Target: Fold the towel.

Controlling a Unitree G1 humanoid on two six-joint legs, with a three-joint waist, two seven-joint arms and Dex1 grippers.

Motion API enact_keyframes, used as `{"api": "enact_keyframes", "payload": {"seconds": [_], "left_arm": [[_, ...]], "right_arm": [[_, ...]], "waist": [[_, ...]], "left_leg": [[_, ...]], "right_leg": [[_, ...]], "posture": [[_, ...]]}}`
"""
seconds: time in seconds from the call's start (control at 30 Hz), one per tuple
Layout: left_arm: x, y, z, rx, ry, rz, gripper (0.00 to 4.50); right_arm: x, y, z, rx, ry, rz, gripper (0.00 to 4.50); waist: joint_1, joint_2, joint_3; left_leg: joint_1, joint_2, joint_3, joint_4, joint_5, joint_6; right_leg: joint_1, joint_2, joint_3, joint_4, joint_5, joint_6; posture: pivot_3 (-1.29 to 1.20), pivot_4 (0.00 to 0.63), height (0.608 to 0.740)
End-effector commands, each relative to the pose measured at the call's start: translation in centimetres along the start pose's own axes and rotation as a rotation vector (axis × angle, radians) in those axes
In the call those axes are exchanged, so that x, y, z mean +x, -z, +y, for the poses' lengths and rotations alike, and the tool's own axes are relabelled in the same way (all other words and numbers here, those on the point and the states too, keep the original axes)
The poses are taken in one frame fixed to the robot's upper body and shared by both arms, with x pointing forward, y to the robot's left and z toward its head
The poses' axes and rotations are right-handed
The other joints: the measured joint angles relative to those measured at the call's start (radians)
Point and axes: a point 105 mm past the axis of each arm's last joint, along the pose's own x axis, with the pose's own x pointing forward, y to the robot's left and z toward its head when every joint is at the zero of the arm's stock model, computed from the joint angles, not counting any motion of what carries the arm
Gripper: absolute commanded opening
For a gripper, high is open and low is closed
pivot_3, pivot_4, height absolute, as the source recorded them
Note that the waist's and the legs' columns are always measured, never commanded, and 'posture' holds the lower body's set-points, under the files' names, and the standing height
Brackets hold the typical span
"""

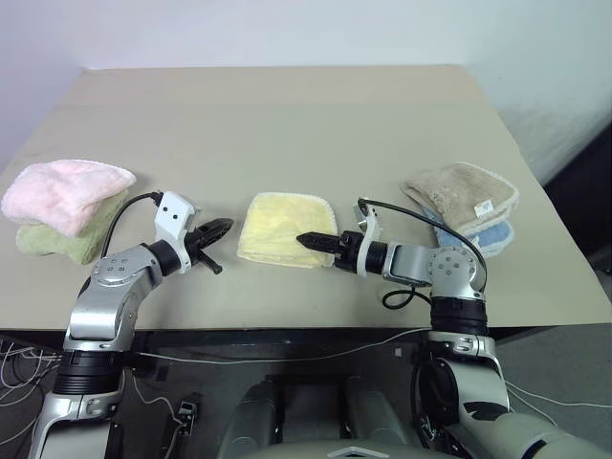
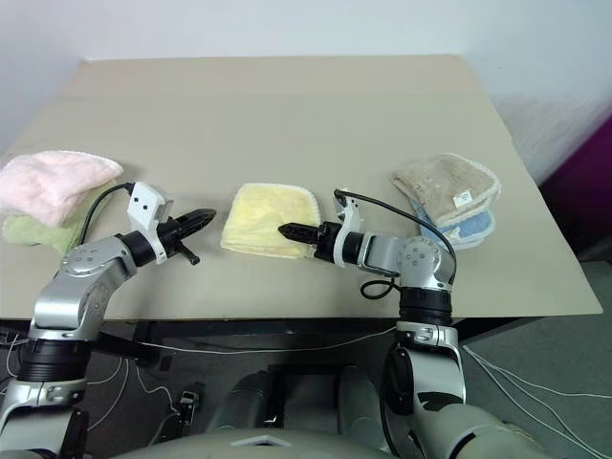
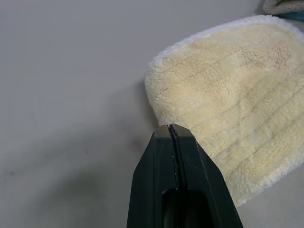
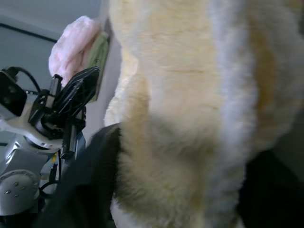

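The towel (image 1: 282, 222) is pale yellow and lies folded near the middle of the table's front part, also visible in the left wrist view (image 3: 228, 95). My left gripper (image 1: 222, 228) hovers just left of it, shut and empty, its tip (image 3: 170, 128) close to the towel's left edge. My right gripper (image 1: 306, 239) comes in from the right at the towel's near right corner. In the right wrist view the yellow cloth (image 4: 180, 95) fills the gap between its dark fingers (image 4: 90, 180), which are closing on the towel's edge.
A pink fluffy towel (image 1: 62, 189) lies on a green one (image 1: 53, 241) at the table's left edge. A beige towel (image 1: 459, 196) sits on a blue one (image 1: 490, 239) at the right. The tan table (image 1: 287, 115) stretches bare behind; its front edge is close to both arms.
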Motion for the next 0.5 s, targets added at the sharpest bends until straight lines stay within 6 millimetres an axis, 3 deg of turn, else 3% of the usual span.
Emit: {"api": "enact_keyframes", "payload": {"seconds": [0.03,0.2,0.4,0.5], "left_arm": [[-0.3,-1.2,0.0,0.041,-0.002,-0.038,0.0],[-0.1,-1.3,0.0,0.042,0.003,-0.039,0.0],[0.0,-1.2,-0.1,0.045,0.007,-0.036,0.0],[-0.1,-1.2,0.0,0.045,0.004,-0.035,0.0]], "right_arm": [[0.1,-0.4,0.9,-0.009,-0.035,-0.016,1.76],[0.1,-0.6,1.3,-0.007,-0.05,-0.033,0.1],[-0.9,-2.1,2.4,-0.02,-0.095,-0.121,0.03],[-2.9,-4.9,3.6,-0.057,-0.111,-0.256,0.03]], "waist": [[0.0,0.0,0.0],[-0.001,0.0,0.0],[0.0,0.0,0.0],[0.001,0.001,0.0]], "left_leg": [[0.0,0.0,0.0,0.0,0.0,0.0],[0.0,0.0,0.0,0.0,0.0,0.0],[0.0,0.0,0.0,0.0,0.0,0.0],[0.0,0.0,0.0,0.0,0.0,0.0]], "right_leg": [[0.0,0.0,0.0,0.0,0.0,0.0],[0.0,0.0,0.0,0.0,0.0,0.0],[0.0,0.0,0.0,0.0,0.0,0.0],[0.0,0.0,0.0,0.0,0.0,0.0]], "posture": [[0.0,0.15,0.74],[0.0,0.15,0.74],[0.0,0.15,0.74],[0.0,0.15,0.74]]}}
